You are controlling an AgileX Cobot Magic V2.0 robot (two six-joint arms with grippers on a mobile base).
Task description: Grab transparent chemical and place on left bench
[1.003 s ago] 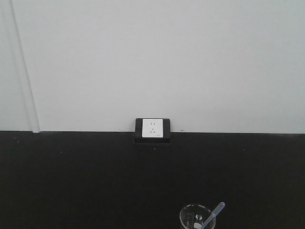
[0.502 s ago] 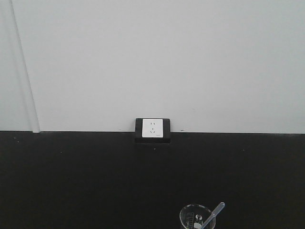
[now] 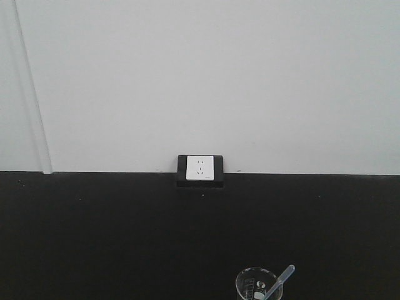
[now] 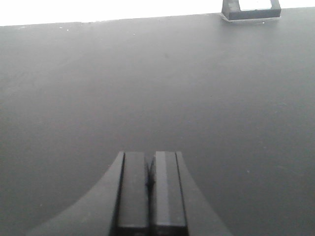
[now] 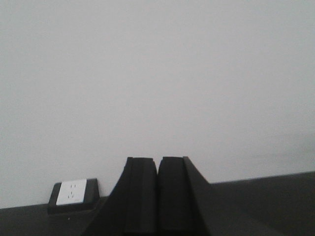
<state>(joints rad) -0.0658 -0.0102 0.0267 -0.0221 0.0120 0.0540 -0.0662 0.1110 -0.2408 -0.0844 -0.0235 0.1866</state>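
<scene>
The transparent chemical (image 3: 279, 282), a clear bluish pipette, leans in a small glass beaker (image 3: 258, 285) at the bottom edge of the front view, right of centre, on the black countertop with the wall socket. My left gripper (image 4: 150, 158) is shut and empty, above bare black countertop. My right gripper (image 5: 158, 162) is shut and empty, raised and facing the white wall. Neither gripper shows in the front view. The left bench with its white bins is out of view.
A white wall socket (image 3: 200, 169) in a black housing sits at the back of the black countertop (image 3: 94, 237) against the white wall. It also shows in the left wrist view (image 4: 251, 9) and the right wrist view (image 5: 72, 192).
</scene>
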